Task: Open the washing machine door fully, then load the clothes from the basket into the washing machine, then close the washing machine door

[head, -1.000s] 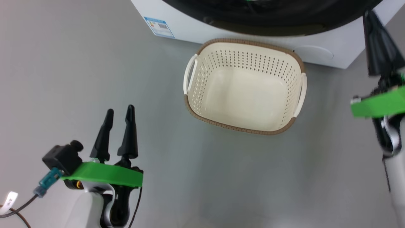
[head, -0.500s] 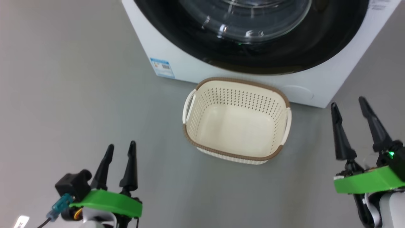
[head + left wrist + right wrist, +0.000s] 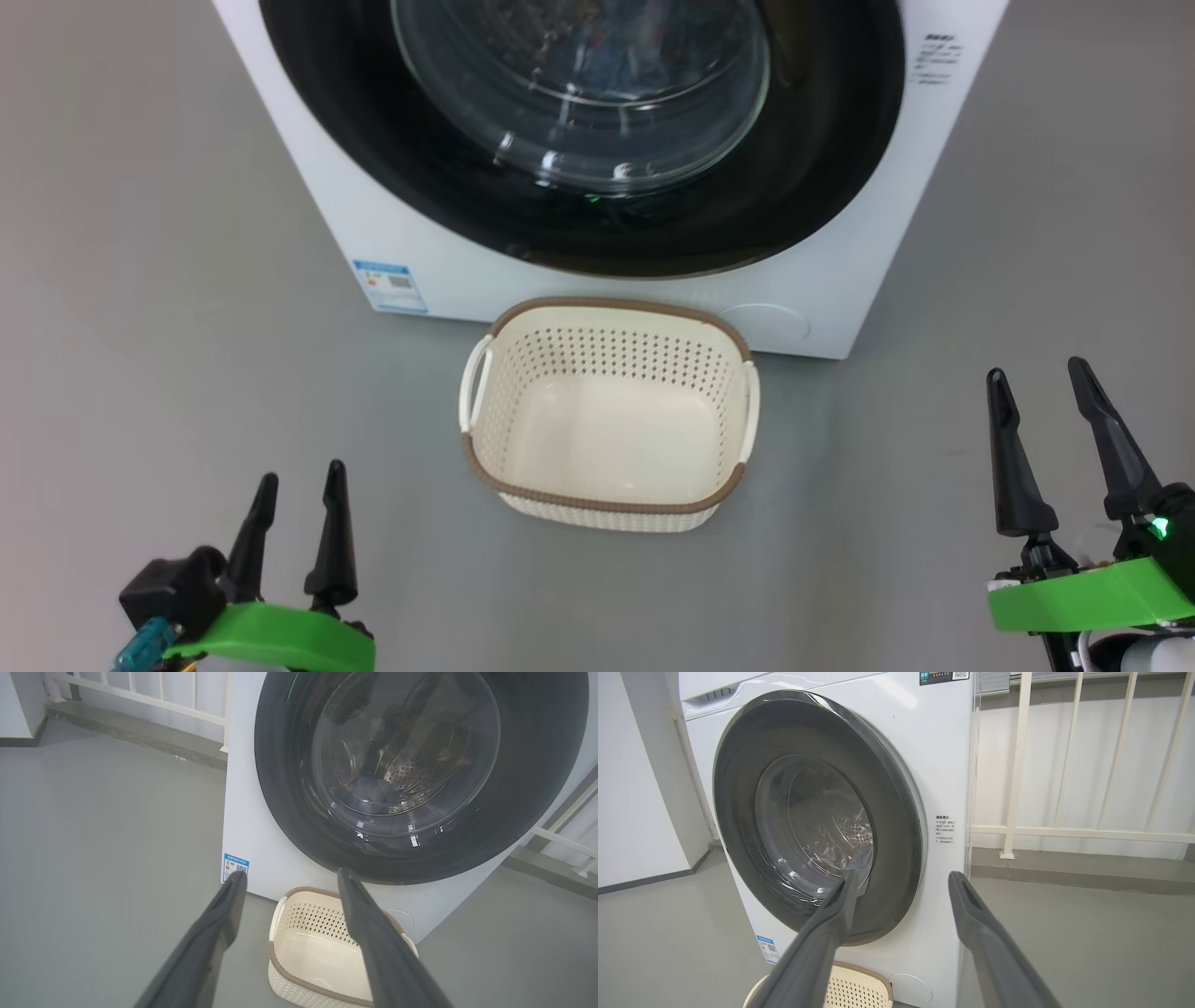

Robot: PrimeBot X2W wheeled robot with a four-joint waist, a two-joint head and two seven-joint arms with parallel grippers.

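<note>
Cream basket (image 3: 616,305) sits between spread left fingers (image 3: 331,532) and spread right fingers (image 3: 1011,467).

The head camera looks steeply down from above onto the floor (image 3: 140,280), with the basket (image 3: 607,515) mid-picture and the washing machine (image 3: 840,308) front along the top. The left wrist camera sits low, left of the basket, facing nearly level towards the washing machine door (image 3: 285,788). The right wrist camera faces the door obliquely from the right. All three share the door, basket and blue label (image 3: 390,286).
</note>
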